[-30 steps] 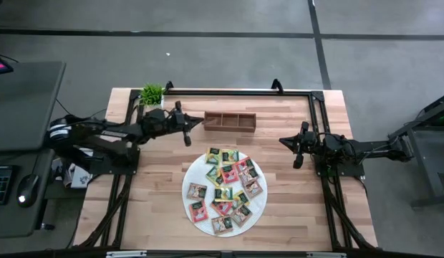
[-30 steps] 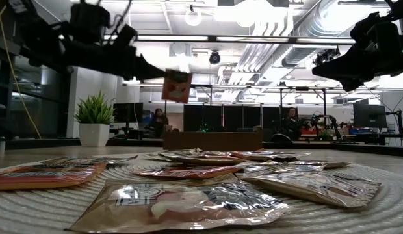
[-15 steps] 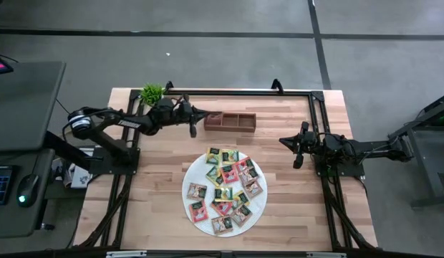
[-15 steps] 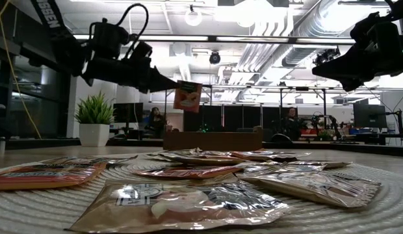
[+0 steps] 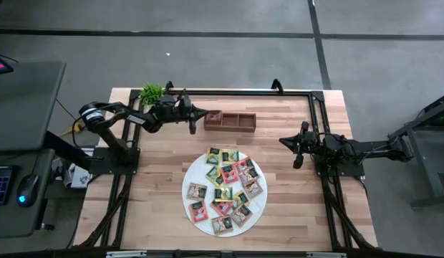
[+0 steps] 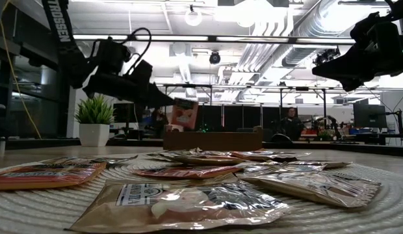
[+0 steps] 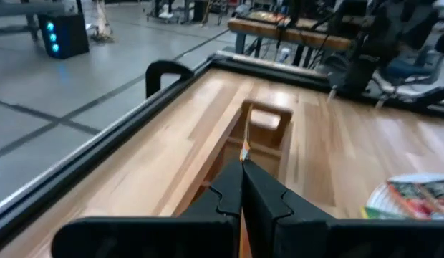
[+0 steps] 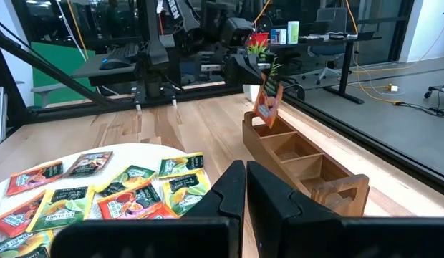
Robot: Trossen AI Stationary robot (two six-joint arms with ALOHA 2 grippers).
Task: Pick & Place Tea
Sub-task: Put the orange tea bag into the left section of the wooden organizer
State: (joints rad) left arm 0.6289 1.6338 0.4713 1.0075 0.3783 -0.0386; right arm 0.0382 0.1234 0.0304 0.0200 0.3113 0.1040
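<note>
My left gripper (image 6: pixel 170 102) is shut on a red-orange tea packet (image 6: pixel 183 115). The packet hangs over the left end compartment of the brown wooden tray (image 5: pixel 230 120), with its lower edge about at rim height in the low view. In the left wrist view the packet (image 7: pixel 245 143) shows edge-on ahead of the fingers. Several more tea packets (image 5: pixel 225 190) lie flat on the round white mat (image 5: pixel 190 178) in the table's middle. My right gripper (image 5: pixel 296 152) waits shut at the table's right, holding nothing. My left gripper pinches the packet's upper edge (image 6: pixel 176 104) between its two fingertips. The fingers come nearly level from the table's left. The packet hangs upright below them, slightly tilted, over the tray's end compartment (image 8: pixel 261 127). I cannot tell whether it touches the tray.
A small potted plant (image 5: pixel 152 93) stands at the far left corner, close behind my left arm. A black frame rail (image 7: pixel 100 154) runs along the table's far edge. Bare wood lies between the tray and the mat.
My left gripper has gone toward the far edge and right, to the tray's left end. It has also sunk and rolled a little. The packet has come down with it, from well above the tray to rim height, and stays pinched.
</note>
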